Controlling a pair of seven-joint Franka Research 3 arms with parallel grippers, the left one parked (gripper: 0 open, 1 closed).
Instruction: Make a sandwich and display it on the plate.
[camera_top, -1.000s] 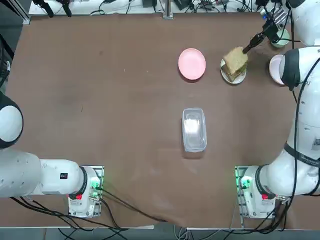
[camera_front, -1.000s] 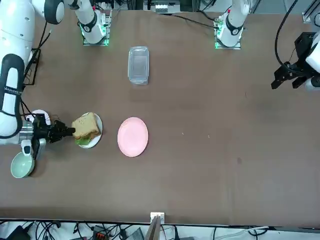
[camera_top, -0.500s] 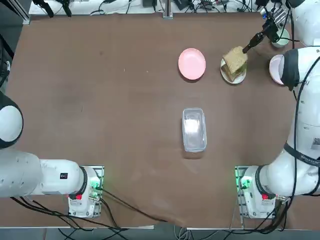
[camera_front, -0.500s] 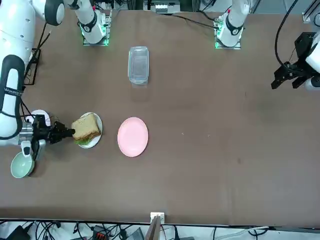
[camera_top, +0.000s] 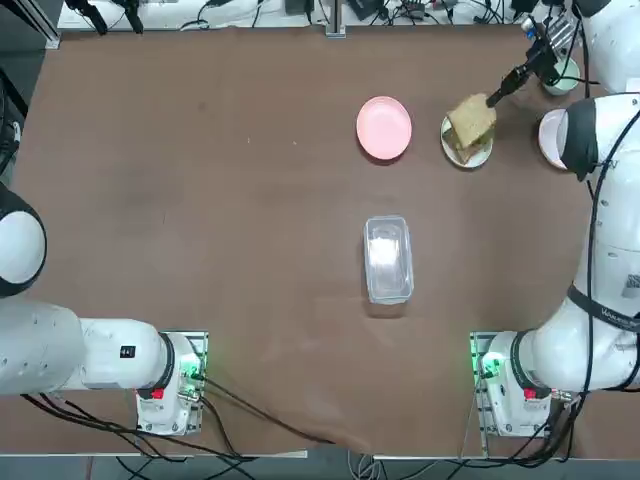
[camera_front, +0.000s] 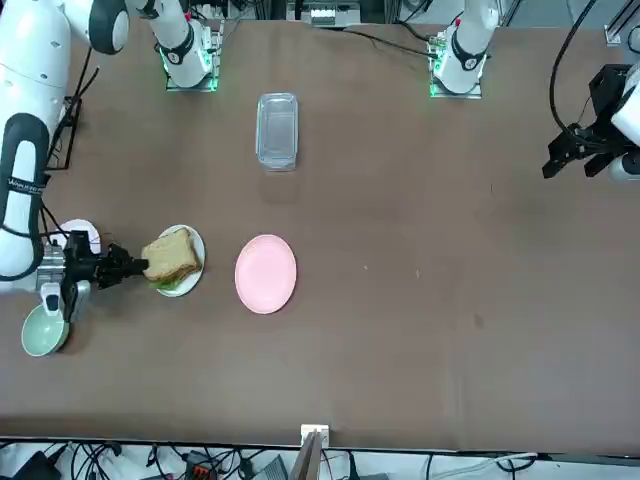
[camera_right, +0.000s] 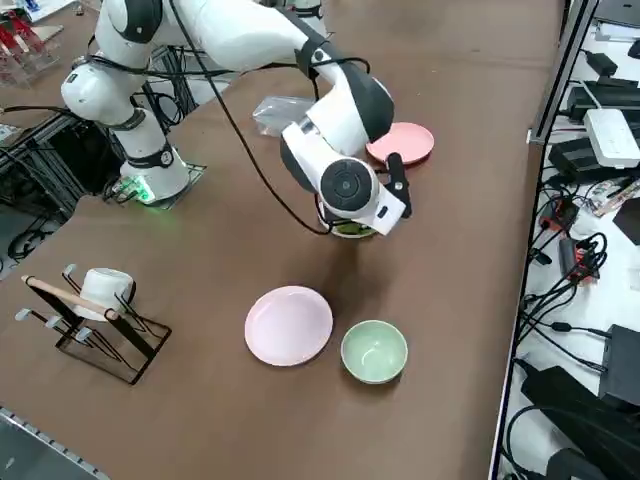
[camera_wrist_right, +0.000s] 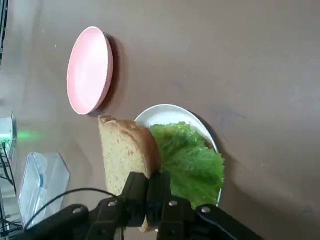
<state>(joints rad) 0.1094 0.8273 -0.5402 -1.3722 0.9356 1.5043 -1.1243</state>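
Observation:
My right gripper (camera_top: 491, 98) is shut on the crust edge of a tan bread slice (camera_top: 470, 119) at the table's far right. It holds the slice tilted on edge over the small white plate (camera_top: 480, 160). In the wrist view the fingers (camera_wrist_right: 135, 192) pinch the slice (camera_wrist_right: 122, 152), which stands beside a green lettuce leaf (camera_wrist_right: 190, 162) lying on the plate (camera_wrist_right: 167, 112). What lies under the lettuce is hidden. The front view shows the gripper (camera_front: 142, 265) at the slice (camera_front: 172, 254), over the plate (camera_front: 192, 281).
A pink plate (camera_top: 384, 127) sits left of the white one. A clear lidded container (camera_top: 388, 258) lies mid-table. A pinkish-white plate (camera_right: 290, 325) and a green bowl (camera_right: 374, 351) are at the far right edge. A rack with a cup (camera_right: 98, 300) stands at the right side.
The gripper and the held slice have shifted very slightly toward the table's far edge. Nothing else has moved.

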